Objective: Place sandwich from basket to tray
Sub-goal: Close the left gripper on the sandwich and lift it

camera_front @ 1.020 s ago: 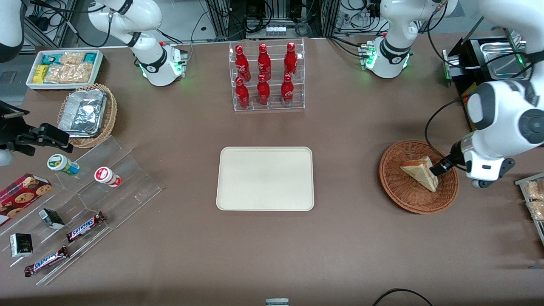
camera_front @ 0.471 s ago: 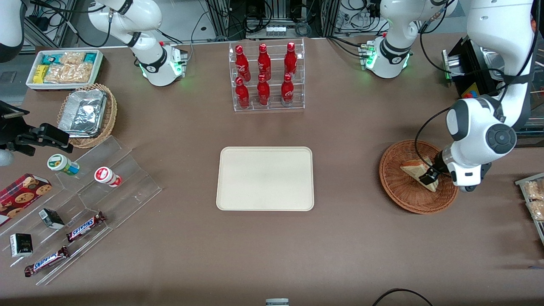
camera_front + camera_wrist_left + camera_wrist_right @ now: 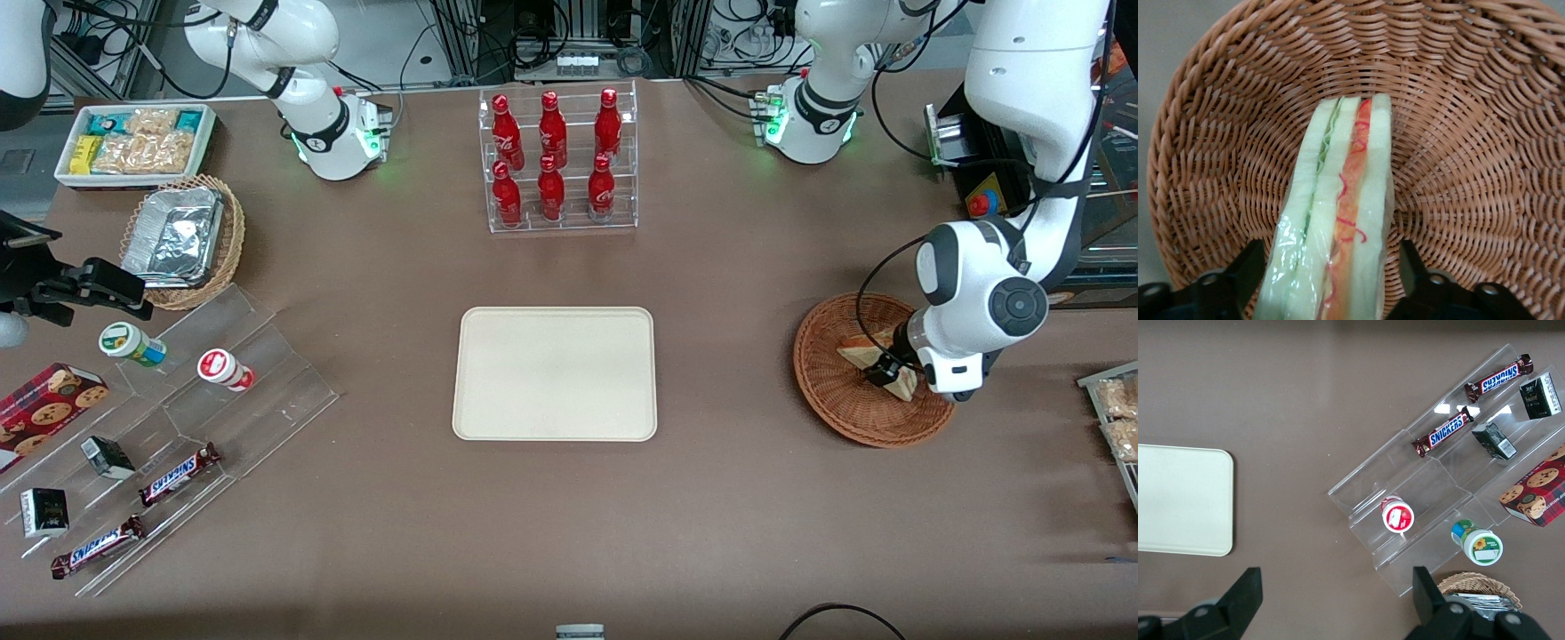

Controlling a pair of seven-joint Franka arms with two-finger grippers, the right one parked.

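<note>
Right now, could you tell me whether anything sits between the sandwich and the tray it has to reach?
Nothing visible does. The end effector straddles the sandwich, open, in the basket. Only bare table lies between basket and tray.

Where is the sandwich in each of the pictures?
Front view: the sandwich lies in the basket, toward the working arm's end of the table, with the gripper down over it.
Left wrist view: the sandwich stands on edge in the basket, between the open gripper's fingers.
Right wrist view: not in it.
Shared landmark: the basket.
</note>
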